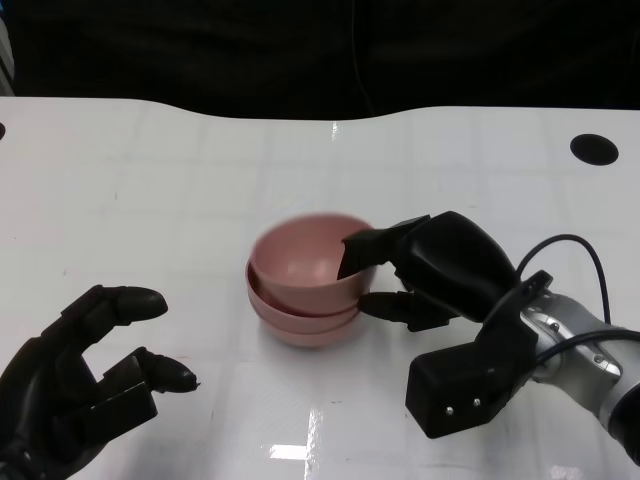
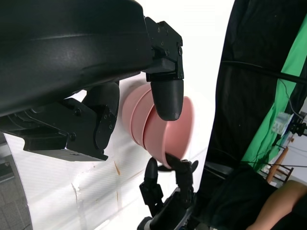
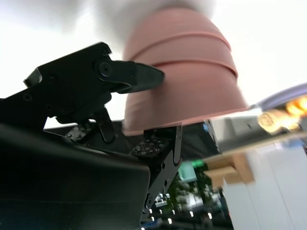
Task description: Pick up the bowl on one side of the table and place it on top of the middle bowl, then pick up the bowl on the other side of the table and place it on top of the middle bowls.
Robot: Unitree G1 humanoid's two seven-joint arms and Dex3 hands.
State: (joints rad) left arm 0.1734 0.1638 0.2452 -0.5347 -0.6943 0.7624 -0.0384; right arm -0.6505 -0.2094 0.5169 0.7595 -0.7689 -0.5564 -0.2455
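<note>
Right hand (image 1: 415, 275) is gripping the rim of the top pink bowl (image 1: 310, 258), which is sitting on the stack of pink bowls (image 1: 300, 320) mid-table (image 1: 150, 180); left hand (image 1: 85, 365) is hovering well apart, fingers spread and holding nothing. Left wrist view is showing three nested bowls and a person's arm (image 2: 280, 203) beyond the table. No writing is showing legibly.

No writing, label, brand, number or sign can be read in any of the three views; nothing legible shows on the pink bowls (image 1: 305, 290), on the white table (image 1: 150, 190), or on either black hand.
</note>
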